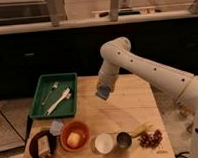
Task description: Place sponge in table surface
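We're looking at the middle of the frame, where the gripper [104, 90] hangs off the white arm [142, 66] that sweeps in from the right edge. It's clamped on the sponge [102, 94], a small bluish-grey block held tilted well above the wooden table [131, 109], not touching the boards, as far as we can tell. Left of centre sits the green tray [38, 114], and we can make out a white utensil [60, 99] and a fork [50, 91] lying inside it. Along the lower edge, from left to right, we've got a dark plate [34, 147], an orange bowl [83, 130] with something yellow in it, a white cup [103, 142], a dark cup [123, 140], and a reddish cluster [150, 139] at lower right.
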You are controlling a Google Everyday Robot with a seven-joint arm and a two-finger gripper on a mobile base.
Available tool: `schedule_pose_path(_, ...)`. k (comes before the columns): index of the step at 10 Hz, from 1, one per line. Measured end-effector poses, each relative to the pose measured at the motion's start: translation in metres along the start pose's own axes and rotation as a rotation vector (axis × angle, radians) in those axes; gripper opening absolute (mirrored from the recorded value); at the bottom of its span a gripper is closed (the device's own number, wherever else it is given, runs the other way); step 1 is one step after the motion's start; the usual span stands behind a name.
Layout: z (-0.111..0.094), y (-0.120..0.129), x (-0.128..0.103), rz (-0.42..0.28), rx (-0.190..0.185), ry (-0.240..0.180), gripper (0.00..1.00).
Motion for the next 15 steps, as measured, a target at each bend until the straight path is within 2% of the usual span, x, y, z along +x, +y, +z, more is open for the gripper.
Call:
schedule_pose_path(1, 0.007, 0.002, -0.008, -0.048, -0.021, 0.001, 0.00)
schedule_pose_path(3, 0.026, 0.000, -0.017, -0.101, -0.051, 0.003, 0.00)
schedule_pose_path(5, 0.054, 0.001, -0.021, -0.113, -0.074, 0.004, 0.00)
schedule_pose_path(7, 0.073, -0.002, -0.024, -0.113, -0.079, -0.008, 0.00)
schedule_pose_path(10, 0.110, -0.004, -0.024, -0.102, -0.073, -0.064, 0.00)
schedule_pose_path(11, 0.126, -0.004, -0.025, -0.098, -0.072, -0.099, 0.00)
schedule_pose_path(15, 0.151, -0.005, -0.026, -0.083, -0.080, -0.166, 0.00)
